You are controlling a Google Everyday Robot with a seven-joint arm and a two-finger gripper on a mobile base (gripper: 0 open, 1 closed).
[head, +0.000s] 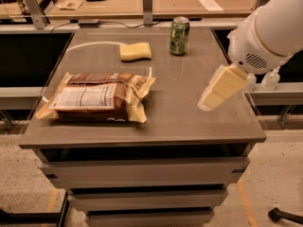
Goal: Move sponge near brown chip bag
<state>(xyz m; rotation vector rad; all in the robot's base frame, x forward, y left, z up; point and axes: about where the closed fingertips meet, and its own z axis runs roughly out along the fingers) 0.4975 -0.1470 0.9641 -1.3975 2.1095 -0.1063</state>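
Note:
The pale yellow sponge lies on the grey table top at the back, left of centre. The brown chip bag lies flat at the front left, white label panel up. The sponge sits a short way behind the bag's far right corner, apart from it. My gripper, with pale yellow blocky fingers, hangs over the right part of the table, well to the right of both the sponge and the bag. It holds nothing.
A green soda can stands upright at the back, right of the sponge. The white arm housing reaches in from the upper right. Desks with papers run behind the table. Drawers sit below the top.

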